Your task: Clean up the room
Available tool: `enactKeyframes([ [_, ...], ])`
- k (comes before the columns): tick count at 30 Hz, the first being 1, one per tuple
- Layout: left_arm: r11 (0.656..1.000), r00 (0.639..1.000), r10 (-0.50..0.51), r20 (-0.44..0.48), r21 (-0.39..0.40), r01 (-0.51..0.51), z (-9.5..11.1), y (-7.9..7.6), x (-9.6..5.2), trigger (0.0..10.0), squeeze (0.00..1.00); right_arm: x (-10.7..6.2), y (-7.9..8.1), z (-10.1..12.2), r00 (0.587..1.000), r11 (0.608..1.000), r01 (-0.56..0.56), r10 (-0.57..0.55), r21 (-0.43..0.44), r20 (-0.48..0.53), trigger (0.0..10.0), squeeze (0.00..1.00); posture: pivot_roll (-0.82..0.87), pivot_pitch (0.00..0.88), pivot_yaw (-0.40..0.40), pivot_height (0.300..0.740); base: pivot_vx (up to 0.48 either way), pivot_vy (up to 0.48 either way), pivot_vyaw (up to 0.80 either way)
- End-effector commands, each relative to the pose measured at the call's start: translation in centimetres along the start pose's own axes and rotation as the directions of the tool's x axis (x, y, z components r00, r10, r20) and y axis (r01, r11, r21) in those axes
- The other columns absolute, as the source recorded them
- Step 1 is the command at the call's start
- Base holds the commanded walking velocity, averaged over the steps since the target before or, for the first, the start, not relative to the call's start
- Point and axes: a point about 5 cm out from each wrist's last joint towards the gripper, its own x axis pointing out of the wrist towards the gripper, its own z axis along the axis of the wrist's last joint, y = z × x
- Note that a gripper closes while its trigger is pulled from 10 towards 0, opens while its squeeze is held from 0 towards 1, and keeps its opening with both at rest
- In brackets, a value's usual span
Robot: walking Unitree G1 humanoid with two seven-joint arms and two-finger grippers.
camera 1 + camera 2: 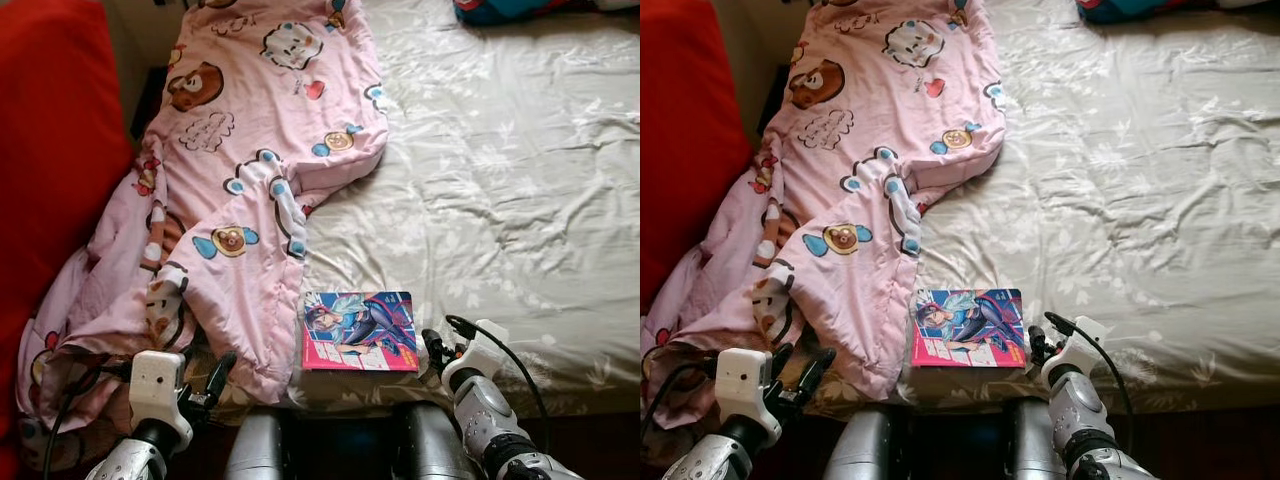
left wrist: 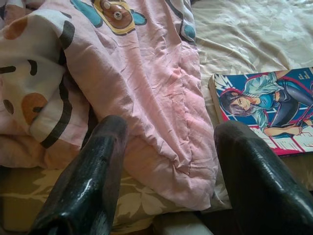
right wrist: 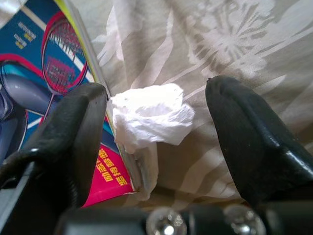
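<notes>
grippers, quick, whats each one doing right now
Left gripper: open, empty, at the pink blanket.
Right gripper: open around a white tissue wad, not gripping.

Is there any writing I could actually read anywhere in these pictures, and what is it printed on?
Nothing can be read outright.
Comic book on the bed sheet: yellow characters on the pink corner of its cover and small yellow print on the blue part, seen in the right wrist view, too blurred to read.
Pink blanket: cartoon animals, no text that can be made out.
Crumpled tissue: blank.
</notes>
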Motion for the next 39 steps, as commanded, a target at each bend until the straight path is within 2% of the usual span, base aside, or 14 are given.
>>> enactKeyframes([
  [1, 1.000, 0.999, 0.008, -0.039, 0.001, -0.008, -0.50, 0.30, -0.62, 10.0, 0.00, -0.27, -0.04, -1.42, 0.998, 1.000, 0.005, -0.005, 0.004, -0.060, 10.0, 0.00, 0.19, 0.344, 0.090, 0.641, 0.000, 0.000, 0.00],
  [3, 1.000, 0.999, 0.009, -0.042, 0.002, -0.009, -0.50, 0.28, -0.76, 10.0, 0.00, -0.29, -0.03, -1.56, 0.998, 1.000, 0.002, -0.002, 0.000, -0.070, 10.0, 0.00, 0.19, 0.347, 0.087, 0.641, 0.000, 0.000, 0.00],
  [4, 1.000, 0.999, 0.011, -0.044, 0.001, -0.011, -0.50, 0.30, -0.78, 10.0, 0.00, -0.28, 0.11, -1.63, 0.997, 1.000, -0.010, 0.010, -0.002, -0.077, 8.9, 0.00, 0.19, 0.348, 0.086, 0.641, 0.000, 0.000, 0.00],
  [5, 1.000, 0.999, 0.011, -0.045, 0.001, -0.011, -0.49, 0.30, -0.78, 10.0, 0.00, -0.27, 0.16, -1.65, 0.997, 1.000, -0.013, 0.013, -0.003, -0.080, 8.9, 0.00, 0.19, 0.348, 0.086, 0.641, 0.000, 0.000, 0.00],
  [6, 1.000, 0.999, 0.012, -0.046, 0.000, -0.012, -0.48, 0.29, -0.84, 10.0, 0.00, -0.26, 0.22, -1.61, 0.997, 1.000, -0.019, 0.018, -0.011, -0.079, 3.9, 0.00, 0.19, 0.349, 0.086, 0.641, 0.000, 0.000, 0.00],
  [7, 1.000, 0.999, 0.013, -0.047, 0.000, -0.013, -0.50, 0.29, -0.88, 10.0, 0.00, -0.24, 0.27, -1.56, 0.997, 1.000, -0.023, 0.021, -0.013, -0.078, 0.0, 0.00, 0.19, 0.350, 0.083, 0.641, 0.000, 0.000, 0.00],
  [15, 1.000, 0.998, 0.022, -0.055, -0.003, -0.022, -0.65, 0.16, -1.23, 10.0, 0.00, -0.11, 0.52, -1.26, 0.997, 0.999, -0.037, 0.035, -0.022, -0.074, 0.0, 0.00, 0.19, 0.350, 0.076, 0.641, 0.000, 0.000, 0.00],
  [25, 1.000, 0.998, 0.021, -0.056, -0.003, -0.022, -0.70, 0.17, -1.15, 10.0, 0.00, -0.27, 0.55, -1.94, 0.994, 0.999, -0.045, 0.042, -0.029, -0.102, 0.0, 0.00, 0.19, 0.345, 0.077, 0.641, 0.000, 0.000, 0.00],
  [39, 1.000, 0.998, 0.015, -0.057, 0.006, -0.015, -0.88, 0.32, -0.40, 10.0, 0.00, -0.34, 0.59, -2.22, 0.993, 0.999, -0.043, 0.040, -0.027, -0.108, 0.0, 0.00, 0.19, 0.307, 0.076, 0.641, 0.000, 0.000, 0.00],
])
